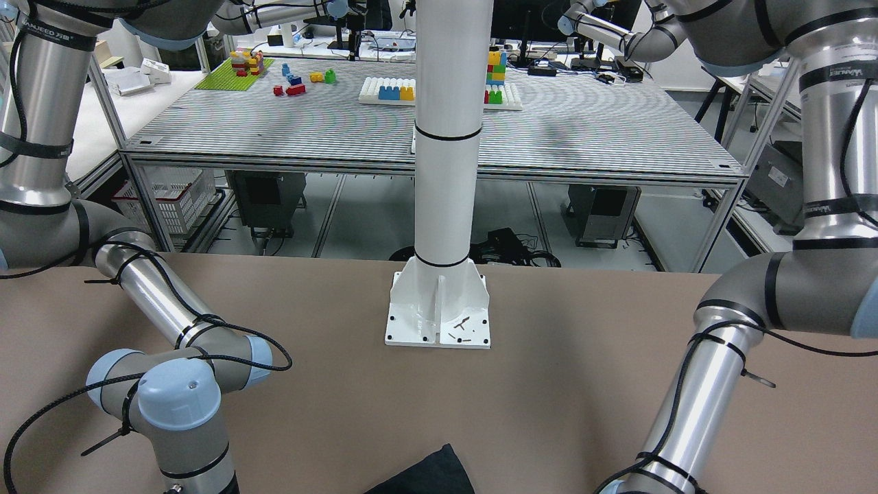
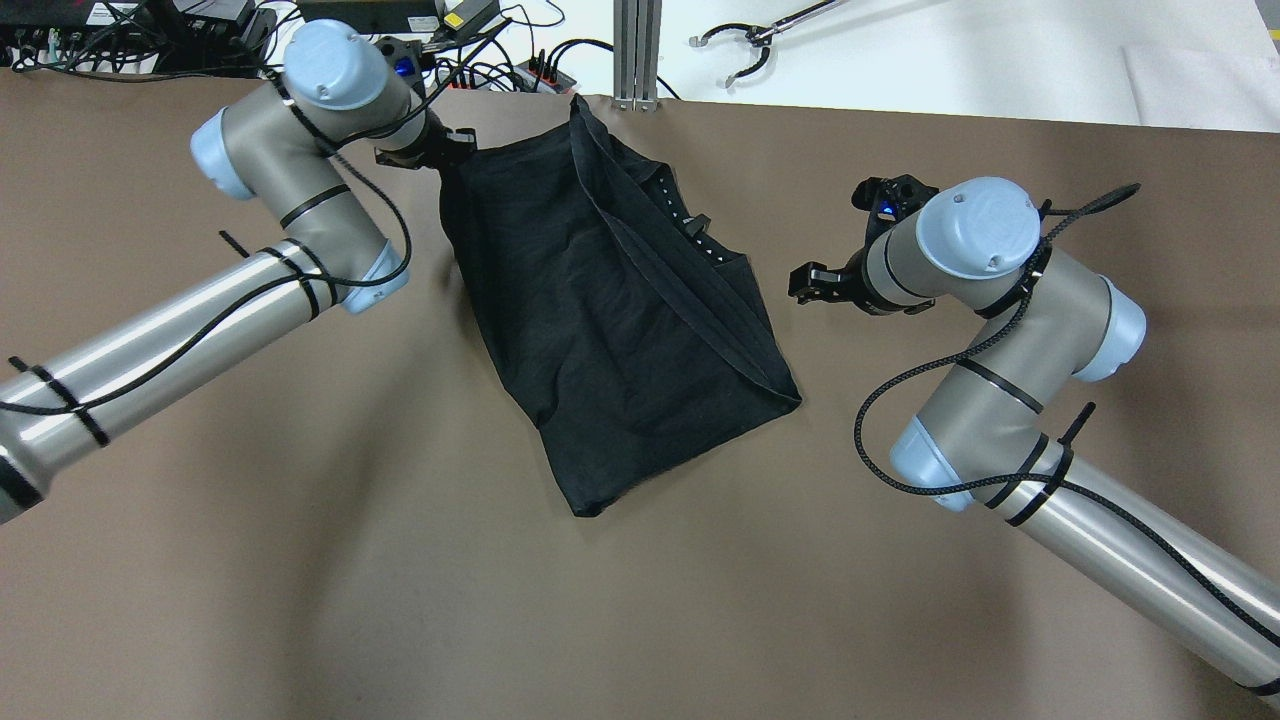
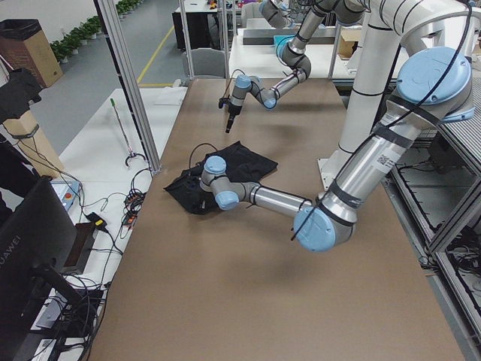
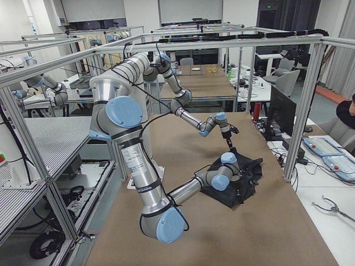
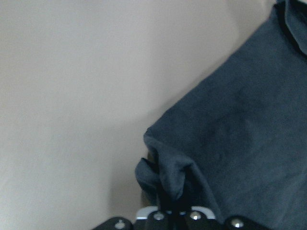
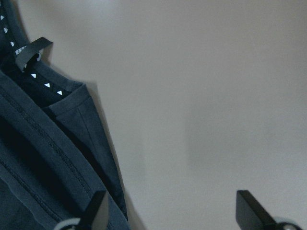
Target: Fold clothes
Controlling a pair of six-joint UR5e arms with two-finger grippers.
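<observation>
One black garment (image 2: 610,330) lies on the table (image 2: 300,560) toward its far edge. The left wrist view shows the left gripper (image 5: 171,199) clamped on its bunched corner. The right gripper (image 6: 173,207) gapes wide beside the garment.

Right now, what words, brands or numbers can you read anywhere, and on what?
"HUAWEI": on the back of the monitor.
The arm label in the front-facing view: too blurred to read.
On the clothes: white triangles on the neck tape, no words.

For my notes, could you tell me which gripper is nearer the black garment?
Left: the left gripper pinches a corner of the black garment; the right gripper is open, off its opposite edge.
</observation>
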